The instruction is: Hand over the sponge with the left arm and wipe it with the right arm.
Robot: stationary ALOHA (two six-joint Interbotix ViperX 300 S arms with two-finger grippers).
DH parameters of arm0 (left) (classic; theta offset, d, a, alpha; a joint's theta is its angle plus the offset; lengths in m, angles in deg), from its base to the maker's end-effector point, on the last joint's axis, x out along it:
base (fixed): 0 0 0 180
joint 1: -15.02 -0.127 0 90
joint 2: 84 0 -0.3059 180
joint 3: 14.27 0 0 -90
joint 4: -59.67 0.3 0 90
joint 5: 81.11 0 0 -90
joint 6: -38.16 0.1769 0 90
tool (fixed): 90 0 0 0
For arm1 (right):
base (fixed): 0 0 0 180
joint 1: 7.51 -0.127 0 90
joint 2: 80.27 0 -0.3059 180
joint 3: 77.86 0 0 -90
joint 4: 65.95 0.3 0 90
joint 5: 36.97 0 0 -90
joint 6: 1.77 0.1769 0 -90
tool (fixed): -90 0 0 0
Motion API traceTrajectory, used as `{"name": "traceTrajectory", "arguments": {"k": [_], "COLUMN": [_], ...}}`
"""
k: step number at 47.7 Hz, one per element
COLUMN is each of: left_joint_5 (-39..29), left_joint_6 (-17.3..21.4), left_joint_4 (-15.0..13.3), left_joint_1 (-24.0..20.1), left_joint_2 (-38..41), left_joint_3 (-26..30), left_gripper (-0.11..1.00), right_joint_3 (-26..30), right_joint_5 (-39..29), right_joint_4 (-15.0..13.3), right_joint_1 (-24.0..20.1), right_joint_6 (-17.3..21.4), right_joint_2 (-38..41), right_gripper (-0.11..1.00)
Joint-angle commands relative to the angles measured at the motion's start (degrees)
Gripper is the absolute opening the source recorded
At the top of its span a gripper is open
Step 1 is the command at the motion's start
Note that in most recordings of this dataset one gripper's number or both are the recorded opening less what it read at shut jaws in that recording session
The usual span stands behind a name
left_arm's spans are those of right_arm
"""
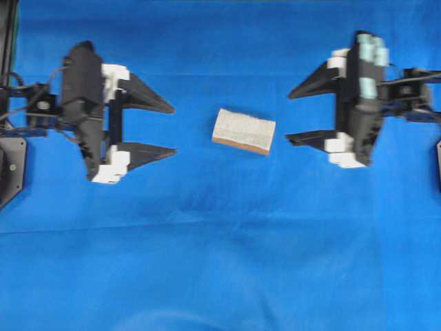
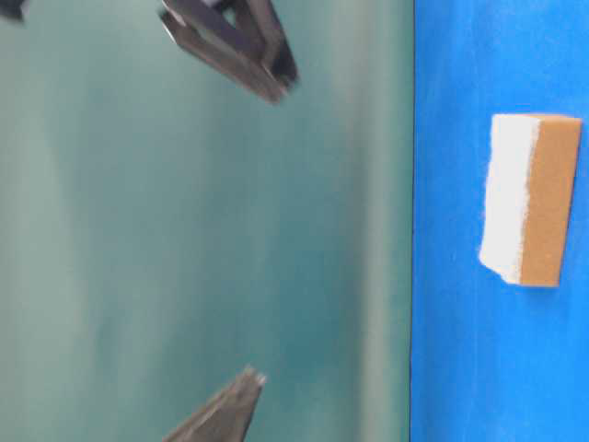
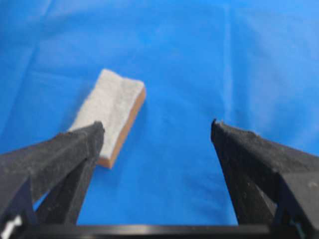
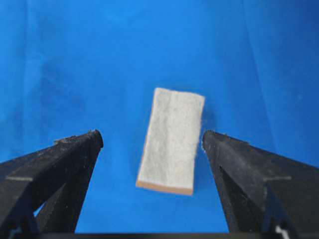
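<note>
Two arms face each other across blue bench (image 1: 220, 276). Sponge (image 1: 244, 130) lies flat btwn them, pale face up, orange layer beneath, touching neither. Left arm (image 1: 83, 89) fingers (image 1: 148, 96) spread wide, empty. Right arm (image 1: 365, 83) w/ teal patches, fingers (image 1: 313, 86) spread wide, empty.

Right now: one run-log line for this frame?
phase: pre-grasp | sponge: flat on blue cloth, untouched | left gripper: open, empty | right gripper: open, empty
</note>
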Motion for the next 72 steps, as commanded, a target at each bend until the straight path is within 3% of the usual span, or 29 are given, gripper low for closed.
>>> {"name": "traceTrajectory", "arguments": {"k": [1, 10, 27, 42, 51, 72], "left_joint_5": [0.18, -2.99, -12.22, -16.88, -18.28, -18.19], "left_joint_6": [0.09, 0.26, 3.96, 3.78, 3.52, 3.43], "left_joint_4": [0.09, 0.09, 0.09, 0.09, 0.09, 0.09], "left_joint_1": [0.09, 0.18, 0.09, 0.09, 0.09, 0.09], "left_joint_2": [-3.52, -13.1, -31.82, -46.85, -49.83, -50.1], "left_joint_3": [-0.79, -4.75, -11.25, -19.69, -22.32, -23.12], "left_gripper": [0.85, 0.85, 0.85, 0.85, 0.85, 0.85], "right_joint_3": [-1.14, -4.13, -10.72, -18.81, -21.36, -21.45], "right_joint_5": [-0.53, -4.57, -11.87, -13.1, -10.37, -10.37], "right_joint_4": [0.18, 0.26, 0.26, 0.35, 0.35, 0.26], "right_joint_1": [-0.18, -0.18, -0.18, 0.0, 0.09, 0.0], "right_joint_6": [0.09, 0.09, 0.26, 4.66, 6.5, 6.68], "right_joint_2": [-4.83, -14.59, -31.9, -42.54, -43.33, -43.24], "right_gripper": [0.74, 0.74, 0.74, 0.74, 0.74, 0.74]}}
